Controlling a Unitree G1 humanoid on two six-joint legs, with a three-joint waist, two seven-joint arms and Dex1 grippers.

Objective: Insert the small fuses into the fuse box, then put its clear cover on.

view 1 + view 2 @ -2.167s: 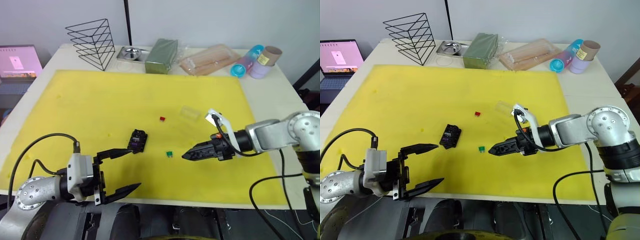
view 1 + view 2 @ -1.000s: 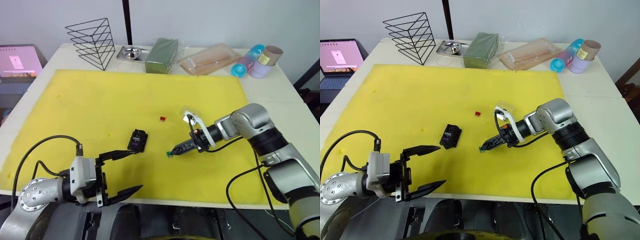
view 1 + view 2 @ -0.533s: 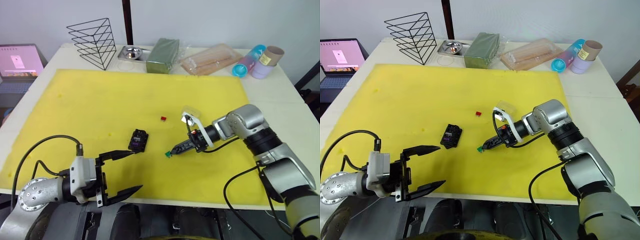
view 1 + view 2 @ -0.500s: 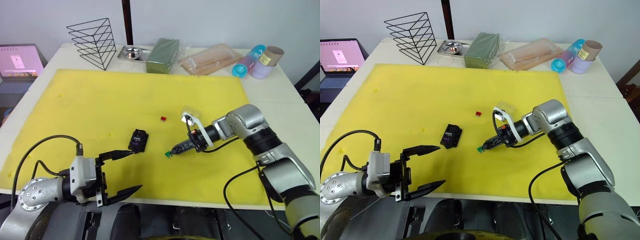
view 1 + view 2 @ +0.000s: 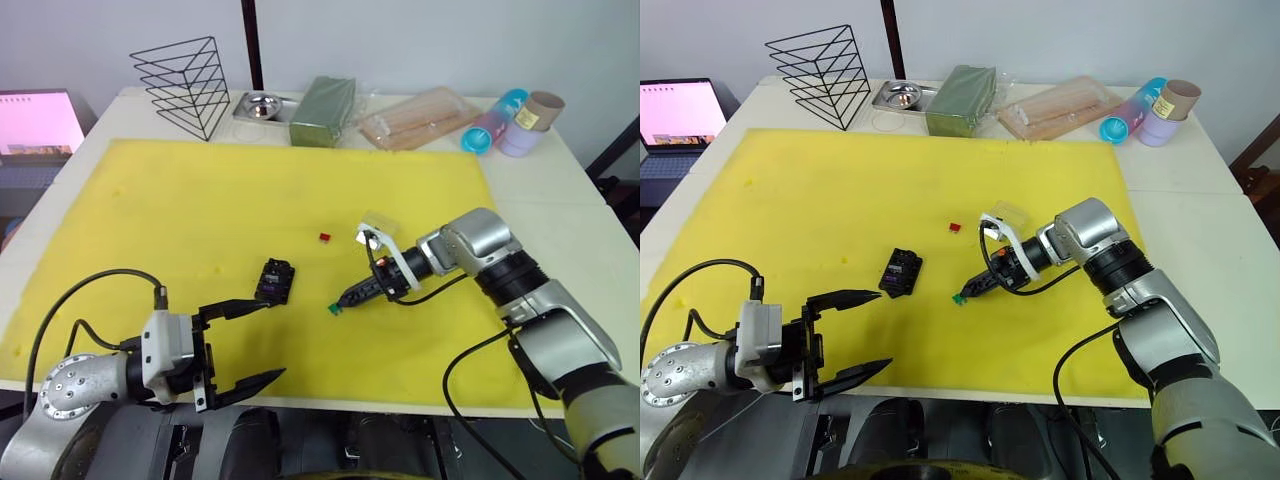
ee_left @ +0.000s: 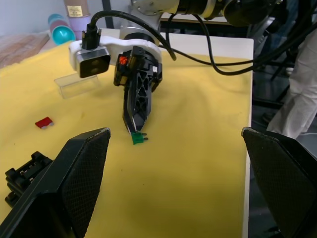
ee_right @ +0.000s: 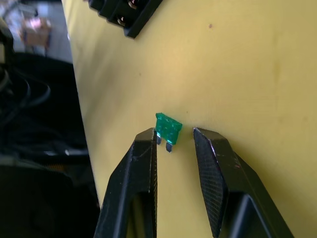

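A tiny green fuse [image 7: 168,127] lies on the yellow mat [image 5: 180,210]. My right gripper [image 7: 176,136] is open but narrow, and its two tips straddle the fuse: one finger [image 7: 146,148] touches it, the other stands a little apart. The black fuse box [image 5: 276,281] sits to the left of it, with a purple spot on its top. A red fuse [image 5: 325,237] lies farther back on the mat. The clear cover [image 5: 380,224] rests behind my right wrist. My left gripper [image 5: 275,339] hovers wide open at the mat's near edge, nothing between its fingers.
Along the table's back edge stand a black wire rack [image 5: 185,85], a steel dish [image 5: 262,104], a green box [image 5: 323,110], a clear bag of sticks [image 5: 420,117] and some tubes [image 5: 515,120]. A laptop [image 5: 38,122] sits at the far left.
My right gripper's fingers have drawn closer together around the green fuse, and the arm has edged slightly left. The left gripper has not moved.
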